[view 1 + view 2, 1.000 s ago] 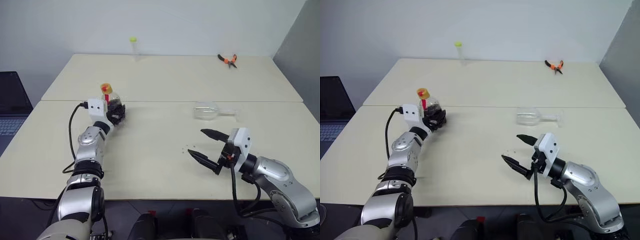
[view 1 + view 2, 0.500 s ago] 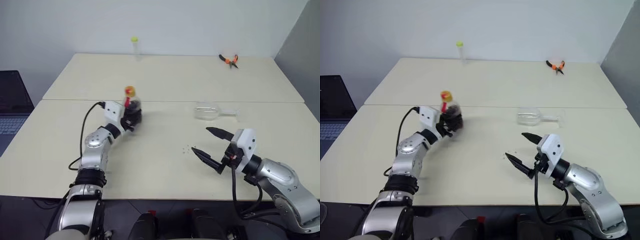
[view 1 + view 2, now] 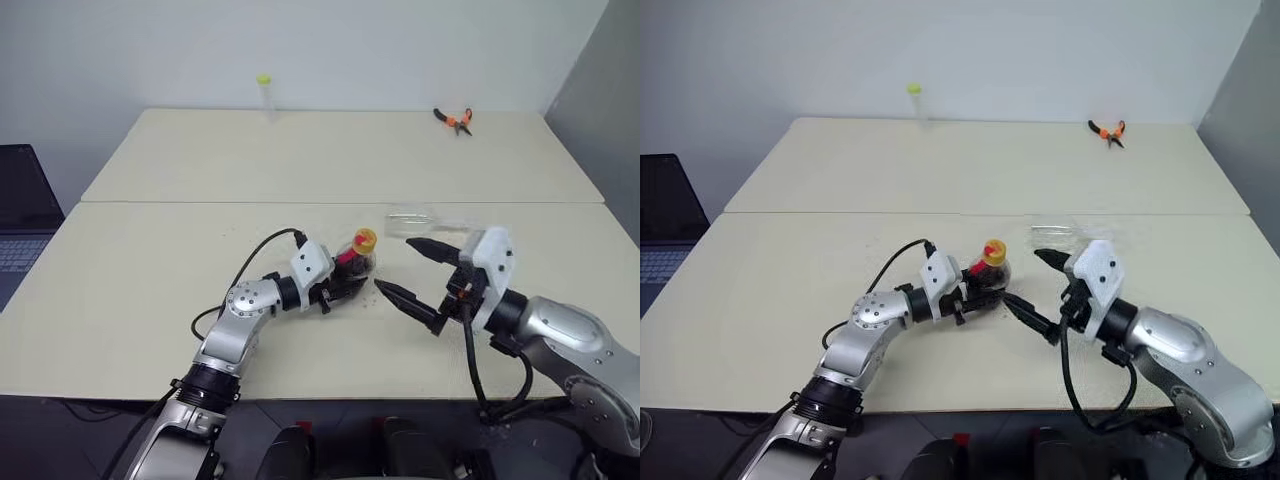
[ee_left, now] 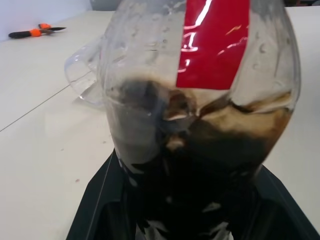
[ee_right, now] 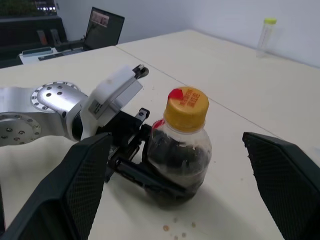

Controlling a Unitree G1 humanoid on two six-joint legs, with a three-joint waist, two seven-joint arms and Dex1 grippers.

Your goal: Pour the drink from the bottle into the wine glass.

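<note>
Two pale tables [image 3: 150, 300] pushed together fill the room ahead of us, with orange pliers [image 3: 455, 119] and a thin clear tube [image 3: 265, 95] far back near the wall and a laptop [image 3: 20, 200] off to the left. We hold the bottle [image 3: 990, 272] in our left gripper [image 3: 975, 297], whose black fingers pinch its rounded lower body; it stands about upright near the middle of the front table, yellow cap [image 5: 186, 106] on. The drink [image 4: 200, 165] sits dark in the lower part of the bottle. Our right gripper [image 3: 418, 280] hangs just beside the bottle with its fingers spread wide, one on each side of the cap in its own wrist view, gripping nothing. The wine glass [image 3: 410, 222] lies on its side just behind the bottle, partly hidden by our right hand.

We judge the step in hand to be uncapping: the bottle is presented to the free gripper. Next we would need to close the right fingers on the cap and twist it off while the left keeps the bottle steady. The glass must also be stood upright before any pouring.
</note>
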